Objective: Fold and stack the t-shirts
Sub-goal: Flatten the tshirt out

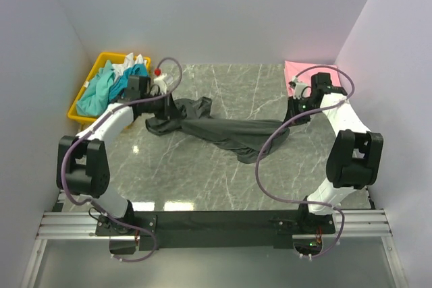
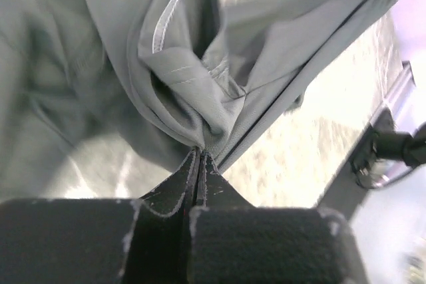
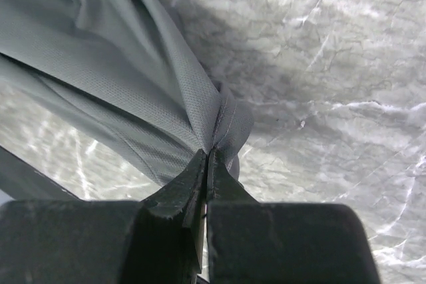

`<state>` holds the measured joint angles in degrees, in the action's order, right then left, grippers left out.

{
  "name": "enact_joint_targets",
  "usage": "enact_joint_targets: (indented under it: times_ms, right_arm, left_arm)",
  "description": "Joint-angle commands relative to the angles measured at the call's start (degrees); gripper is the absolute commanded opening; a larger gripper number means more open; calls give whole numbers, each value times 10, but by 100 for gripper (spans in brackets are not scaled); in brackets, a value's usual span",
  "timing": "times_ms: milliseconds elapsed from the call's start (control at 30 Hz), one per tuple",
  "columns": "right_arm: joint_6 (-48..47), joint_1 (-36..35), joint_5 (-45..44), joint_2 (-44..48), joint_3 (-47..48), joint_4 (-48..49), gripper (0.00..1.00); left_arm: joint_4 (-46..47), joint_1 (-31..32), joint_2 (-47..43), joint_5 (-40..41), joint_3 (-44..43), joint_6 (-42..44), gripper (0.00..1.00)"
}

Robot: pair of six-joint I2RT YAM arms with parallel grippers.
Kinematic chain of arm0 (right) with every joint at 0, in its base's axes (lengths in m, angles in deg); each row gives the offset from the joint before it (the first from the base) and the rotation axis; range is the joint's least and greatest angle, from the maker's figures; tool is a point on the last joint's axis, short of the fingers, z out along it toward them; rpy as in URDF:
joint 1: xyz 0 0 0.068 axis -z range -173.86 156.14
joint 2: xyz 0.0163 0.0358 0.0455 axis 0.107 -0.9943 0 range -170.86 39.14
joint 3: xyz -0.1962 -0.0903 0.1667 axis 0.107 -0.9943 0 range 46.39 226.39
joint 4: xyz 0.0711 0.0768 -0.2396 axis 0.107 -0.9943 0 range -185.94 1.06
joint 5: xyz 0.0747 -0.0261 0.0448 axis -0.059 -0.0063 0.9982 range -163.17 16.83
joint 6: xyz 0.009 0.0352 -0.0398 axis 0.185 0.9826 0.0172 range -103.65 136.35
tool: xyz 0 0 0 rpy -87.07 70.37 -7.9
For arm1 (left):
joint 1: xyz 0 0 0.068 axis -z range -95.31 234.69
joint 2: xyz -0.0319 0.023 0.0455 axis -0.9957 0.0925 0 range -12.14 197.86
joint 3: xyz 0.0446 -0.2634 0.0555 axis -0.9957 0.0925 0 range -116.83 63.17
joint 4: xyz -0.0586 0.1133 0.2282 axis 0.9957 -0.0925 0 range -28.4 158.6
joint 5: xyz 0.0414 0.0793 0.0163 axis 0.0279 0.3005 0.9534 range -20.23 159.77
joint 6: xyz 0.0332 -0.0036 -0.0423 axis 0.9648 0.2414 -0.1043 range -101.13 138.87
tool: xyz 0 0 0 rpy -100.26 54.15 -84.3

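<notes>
Left arm: elbow folded back near its base, forearm reaching forward, wrist just beside the yellow tray (image 1: 76, 104). Left tool (image 2: 198, 155) is closed tight on a bunched fold of the charcoal t-shirt (image 1: 223, 129), with stitched hem visible right at the tips.

Right arm: mirrored pose, elbow out to the right side, wrist at far right. Right tool (image 3: 208, 156) is pinched together on the shirt's other end.

The charcoal shirt is strung between the two tools, twisted, its middle sagging onto the bench (image 1: 202, 180).

Tray sits at the far-left corner and holds a crumpled teal t-shirt (image 1: 100, 94) and a white t-shirt (image 1: 133, 63).

Pink t-shirt (image 1: 299, 71) lies on the bench at the far-right corner.
</notes>
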<state>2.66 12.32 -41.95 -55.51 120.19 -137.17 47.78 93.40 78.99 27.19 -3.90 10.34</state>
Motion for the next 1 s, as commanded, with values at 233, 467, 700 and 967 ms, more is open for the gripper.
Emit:
enact_joint_targets:
  times_ms: [233,467,700,967]
  right_arm:
    - [-155,-58,-56,55,-117,-46,0]
    - [-226,-45,-57,145,-145,-87,0]
    - [-137,-21,-48,107,15,-57,0]
    - [-61,59,-56,14,317,-44,0]
  left_arm:
    - [-238,9,-56,-21,64,277,1]
    - [-386,39,-211,71,108,572,0]
    - [-306,4,-88,-64,-172,292,0]
    - [-53,-16,62,71,-488,-15,0]
